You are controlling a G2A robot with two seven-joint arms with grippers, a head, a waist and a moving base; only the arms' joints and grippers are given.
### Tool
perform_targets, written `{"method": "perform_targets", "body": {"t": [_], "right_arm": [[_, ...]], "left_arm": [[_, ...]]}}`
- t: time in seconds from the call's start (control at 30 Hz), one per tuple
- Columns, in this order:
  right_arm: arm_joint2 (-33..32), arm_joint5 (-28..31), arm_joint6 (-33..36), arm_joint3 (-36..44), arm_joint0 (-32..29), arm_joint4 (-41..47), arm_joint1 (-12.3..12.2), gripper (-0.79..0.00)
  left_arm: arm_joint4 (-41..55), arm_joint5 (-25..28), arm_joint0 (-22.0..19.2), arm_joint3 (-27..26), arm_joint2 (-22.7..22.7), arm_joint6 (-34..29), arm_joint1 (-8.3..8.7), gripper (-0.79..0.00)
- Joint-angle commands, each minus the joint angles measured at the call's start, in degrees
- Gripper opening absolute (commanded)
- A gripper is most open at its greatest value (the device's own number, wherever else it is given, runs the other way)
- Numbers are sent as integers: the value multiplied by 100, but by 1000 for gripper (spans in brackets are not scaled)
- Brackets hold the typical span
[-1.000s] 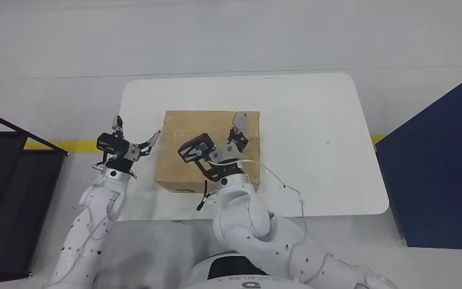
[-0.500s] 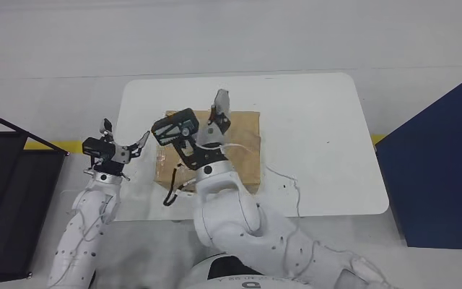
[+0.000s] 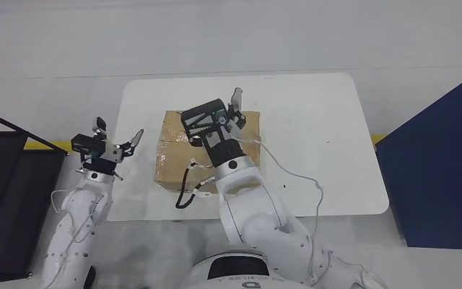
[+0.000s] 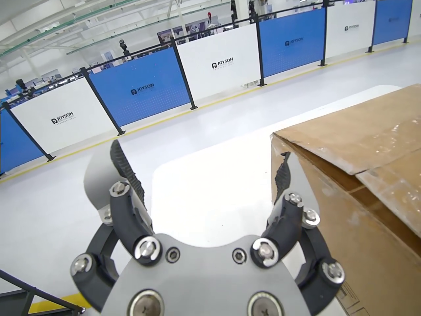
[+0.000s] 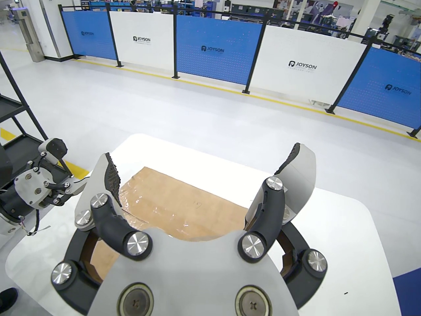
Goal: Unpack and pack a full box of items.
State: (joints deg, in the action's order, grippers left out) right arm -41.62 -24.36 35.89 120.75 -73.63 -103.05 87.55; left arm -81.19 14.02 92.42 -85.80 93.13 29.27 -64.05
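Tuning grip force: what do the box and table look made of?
Box: brown cardboard, matte, glossy clear tape over the top; raw flap edges show. Table: smooth white top, rounded corners, likely laminate or plastic.

A white table (image 3: 317, 137) bears one closed cardboard box (image 3: 173, 155)

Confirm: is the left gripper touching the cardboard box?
Apart. Top view shows bare table between the open left gripper and the cardboard box.

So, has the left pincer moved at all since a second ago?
Yes. The left pincer has drawn away from the cardboard box, out toward the left edge of the table; it stands open.
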Motion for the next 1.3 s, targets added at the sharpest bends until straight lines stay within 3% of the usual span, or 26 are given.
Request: {"method": "perform_targets", "body": {"t": [0.0,0.13,0.23,0.4,0.57,0.87,1.27], "right_arm": [[-432,92,-379,276,-408,1140,-53,0],[-1559,711,-873,692,-1237,2885,-180,0],[-2367,1487,-1050,660,-1730,4277,-261,0],[-3266,2279,-789,129,-1849,5642,-349,0],[-3506,2713,-619,-233,-1712,6234,-395,0],[-3794,3239,-241,-292,-1846,7005,-498,0],[-3846,3122,-230,-358,-1895,6977,-534,0]], "left_arm": [[-67,-15,29,-90,36,-76,6,0],[-235,-76,84,-313,81,-205,14,0],[-459,-206,181,-597,82,-198,15,0],[-603,111,323,-1083,-31,-297,22,0],[-611,516,-2,-1113,-311,-781,15,0],[-1120,163,-752,-396,-925,-1259,-57,0],[-1170,47,-1048,88,-1163,-1208,-101,0]]}}
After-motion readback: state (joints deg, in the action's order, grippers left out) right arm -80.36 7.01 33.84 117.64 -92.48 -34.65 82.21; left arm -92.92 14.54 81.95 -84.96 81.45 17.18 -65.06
